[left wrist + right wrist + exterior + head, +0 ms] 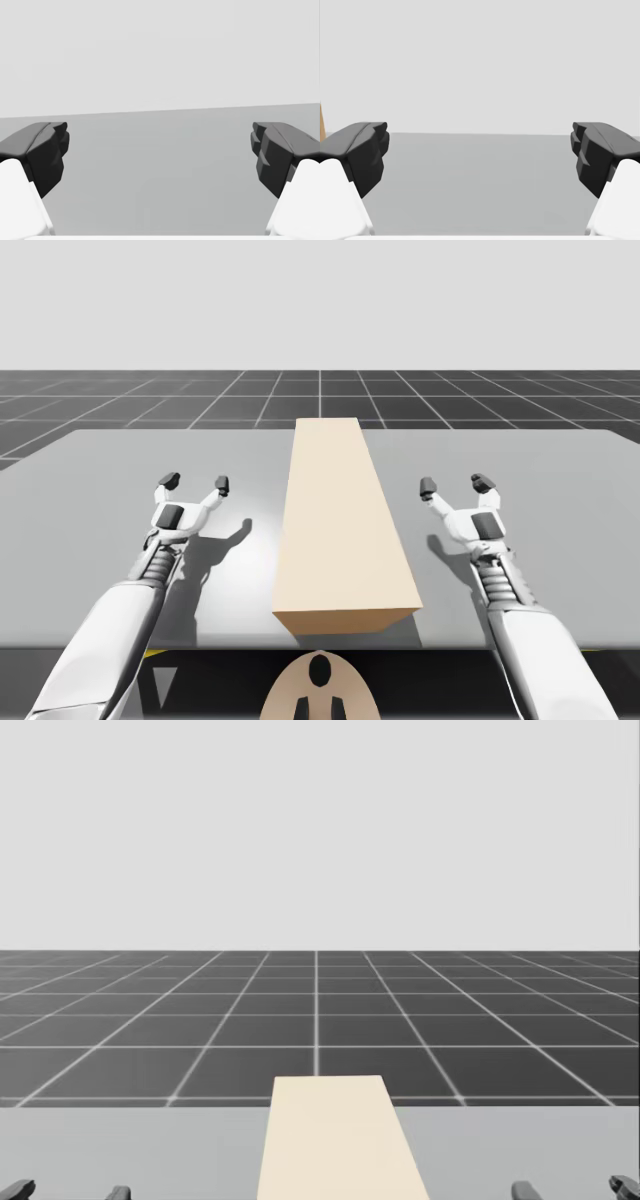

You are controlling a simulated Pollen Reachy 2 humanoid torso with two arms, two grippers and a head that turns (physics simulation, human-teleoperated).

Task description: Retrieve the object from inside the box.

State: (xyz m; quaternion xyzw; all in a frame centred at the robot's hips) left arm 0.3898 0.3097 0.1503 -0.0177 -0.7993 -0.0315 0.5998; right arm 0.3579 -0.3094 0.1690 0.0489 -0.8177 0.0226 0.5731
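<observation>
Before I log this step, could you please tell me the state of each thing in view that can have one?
Tan box: top closed, lying lengthwise on the table, apart from both grippers.
Left gripper: open, empty, over the table.
Right gripper: open, empty, over the table.

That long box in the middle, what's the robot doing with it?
Nothing yet. The tan box lies lengthwise on the grey table. My left claw and my right claw are open and empty, one on each side of it, not touching it. I can't see what is inside.
</observation>
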